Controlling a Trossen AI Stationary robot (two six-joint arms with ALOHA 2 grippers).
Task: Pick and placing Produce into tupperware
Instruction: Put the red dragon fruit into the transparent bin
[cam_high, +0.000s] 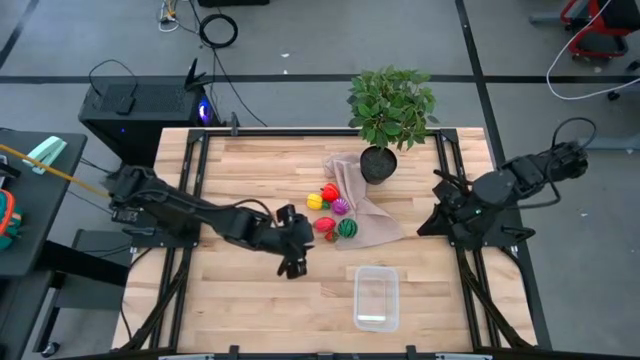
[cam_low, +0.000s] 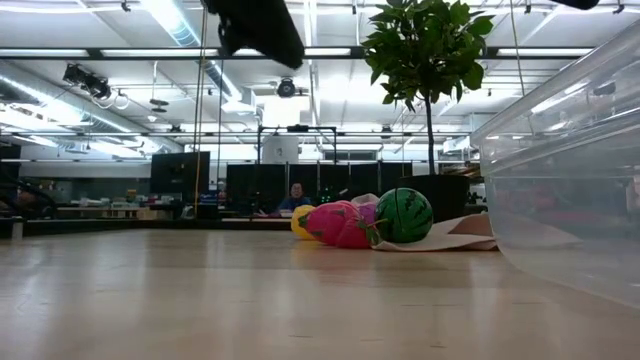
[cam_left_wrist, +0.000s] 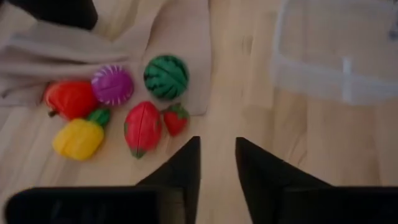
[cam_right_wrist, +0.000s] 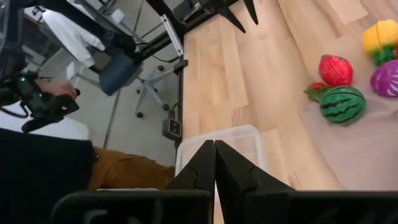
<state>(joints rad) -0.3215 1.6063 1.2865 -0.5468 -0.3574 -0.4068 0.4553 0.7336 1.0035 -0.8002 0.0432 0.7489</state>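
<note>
From above, the left end effector (cam_high: 292, 262) sits just left of centre over the bare wooden surface (cam_high: 230, 300), its fingers slightly apart and holding nothing. The toy produce (cam_high: 333, 212) is bunched to its upper right at the edge of a beige cloth (cam_high: 372, 222): a yellow piece (cam_high: 314, 201), a red piece (cam_high: 329, 192), a purple piece (cam_high: 341, 207), a second red piece (cam_high: 324, 226) and a striped green melon (cam_high: 347, 228). The clear tupperware (cam_high: 376, 297) lies empty in the lower middle of the frame, well apart from the cloth. A potted plant (cam_high: 391, 108) stands at the top edge of the surface. The right end effector (cam_high: 440, 205) waits at the right side, near the cloth's corner.

In the low view the melon (cam_low: 404, 215) and a red piece (cam_low: 336, 223) sit at centre, with the yellow piece (cam_low: 301, 222) behind — the tupperware wall (cam_low: 570, 190) fills the right side, and the plant (cam_low: 428, 55) rises at the top.

The left wrist view shows that arm's two fingers (cam_left_wrist: 183, 168) at the bottom with a narrow gap between them — nothing held. Above them lie a red piece (cam_left_wrist: 142, 127) with a small strawberry (cam_left_wrist: 175, 119) touching it, the melon (cam_left_wrist: 166, 76), the purple piece (cam_left_wrist: 112, 84) and the yellow piece (cam_left_wrist: 78, 137); the tupperware (cam_left_wrist: 336, 56) is at upper right.

In the right wrist view its fingers (cam_right_wrist: 202, 165) meet at the tips, gripping nothing, with the tupperware (cam_right_wrist: 249, 140) just beyond them and the melon (cam_right_wrist: 342, 104) at right.
</note>
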